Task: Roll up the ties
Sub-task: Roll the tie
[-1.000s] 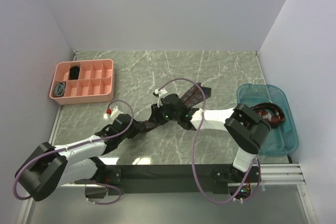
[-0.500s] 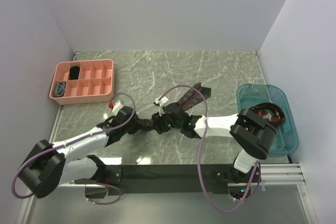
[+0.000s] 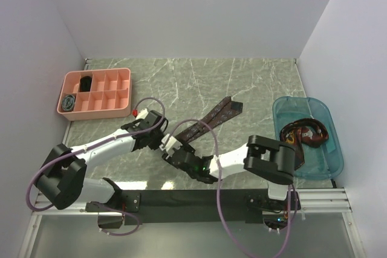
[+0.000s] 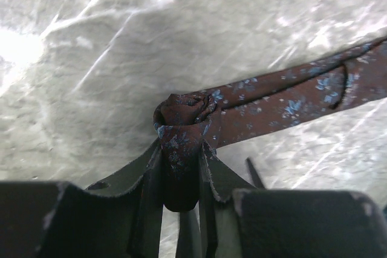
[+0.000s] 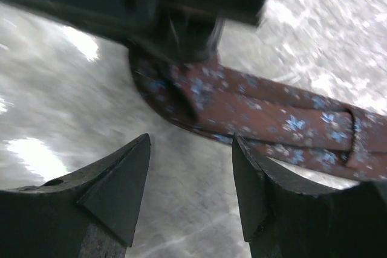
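A dark brown-maroon patterned tie (image 3: 208,119) lies as a long strip on the marble table, running from the middle up to the right. My left gripper (image 3: 161,141) is shut on its near end, which is wound into a small coil (image 4: 181,122) between the fingers (image 4: 213,167). The strip (image 4: 290,92) leads off to the right. My right gripper (image 3: 172,154) is open and empty just in front of that coil. In the right wrist view its jaws (image 5: 191,143) stand wide apart over bare table, with the tie (image 5: 266,113) and the left gripper (image 5: 181,10) just beyond.
A pink divided tray (image 3: 124,75) sits at the back left and holds a black coil (image 3: 86,82) and a grey-blue coil (image 3: 70,101). A blue bin (image 3: 320,164) at the right holds more ties (image 3: 305,133). Purple cables loop over both arms.
My right gripper has let go of the tie and pulled back toward the near edge. My left gripper has shifted slightly farther in, still holding the coiled end.
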You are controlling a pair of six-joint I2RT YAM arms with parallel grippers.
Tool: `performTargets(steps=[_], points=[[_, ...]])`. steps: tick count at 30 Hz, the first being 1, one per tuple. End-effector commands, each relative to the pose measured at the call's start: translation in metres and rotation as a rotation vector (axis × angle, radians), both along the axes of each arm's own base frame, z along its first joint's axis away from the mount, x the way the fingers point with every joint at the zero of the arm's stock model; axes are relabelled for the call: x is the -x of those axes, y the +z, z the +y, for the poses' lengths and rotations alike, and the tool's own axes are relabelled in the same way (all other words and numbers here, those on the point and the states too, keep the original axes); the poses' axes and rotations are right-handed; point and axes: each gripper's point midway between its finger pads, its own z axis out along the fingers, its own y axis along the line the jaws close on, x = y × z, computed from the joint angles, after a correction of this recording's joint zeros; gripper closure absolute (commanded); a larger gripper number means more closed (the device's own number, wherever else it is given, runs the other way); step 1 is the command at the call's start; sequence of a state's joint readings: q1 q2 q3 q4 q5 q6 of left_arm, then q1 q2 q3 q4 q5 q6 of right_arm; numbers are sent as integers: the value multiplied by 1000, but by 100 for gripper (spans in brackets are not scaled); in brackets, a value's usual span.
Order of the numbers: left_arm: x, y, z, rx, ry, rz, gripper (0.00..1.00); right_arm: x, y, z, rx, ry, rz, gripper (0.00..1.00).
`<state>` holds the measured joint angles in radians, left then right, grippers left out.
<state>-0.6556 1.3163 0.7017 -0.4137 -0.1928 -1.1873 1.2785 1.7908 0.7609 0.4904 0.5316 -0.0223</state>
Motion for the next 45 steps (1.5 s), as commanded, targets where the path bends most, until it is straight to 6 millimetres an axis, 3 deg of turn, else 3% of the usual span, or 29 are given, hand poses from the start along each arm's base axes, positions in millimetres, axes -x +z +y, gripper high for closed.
performTargets(steps=[1,6,10,14,17,24,29,32,39,42,43,45], points=[[2,6,-2,-17,-42,16,99,-22,21,0,-1,-108,-153,37],[9,-2,1,-43,-58,50,99,-15,8,9,43,-82,-174,37],[11,-10,6,-47,-39,51,99,-16,5,-7,19,-138,-136,38],[9,-15,6,-37,-14,40,99,-17,22,-27,-117,-191,4,39],[7,-18,4,-27,-13,30,99,-20,18,-38,-238,-225,228,43],[9,-27,3,-15,-14,34,99,-34,1,-68,-464,-440,601,65],[8,-28,0,-7,-21,37,99,-43,-21,-91,-523,-600,733,69],[7,-29,-3,5,-25,36,99,-45,-29,-94,-539,-647,787,70],[-11,-31,-9,20,-24,31,99,-76,-38,-101,-584,-771,887,69],[-34,-33,-11,28,-11,31,99,-110,-31,-107,-614,-825,903,69],[-48,-26,-16,43,-8,13,99,-130,-26,-108,-617,-835,901,68],[-65,-33,-13,31,3,29,99,-149,-21,-109,-600,-842,898,68]])
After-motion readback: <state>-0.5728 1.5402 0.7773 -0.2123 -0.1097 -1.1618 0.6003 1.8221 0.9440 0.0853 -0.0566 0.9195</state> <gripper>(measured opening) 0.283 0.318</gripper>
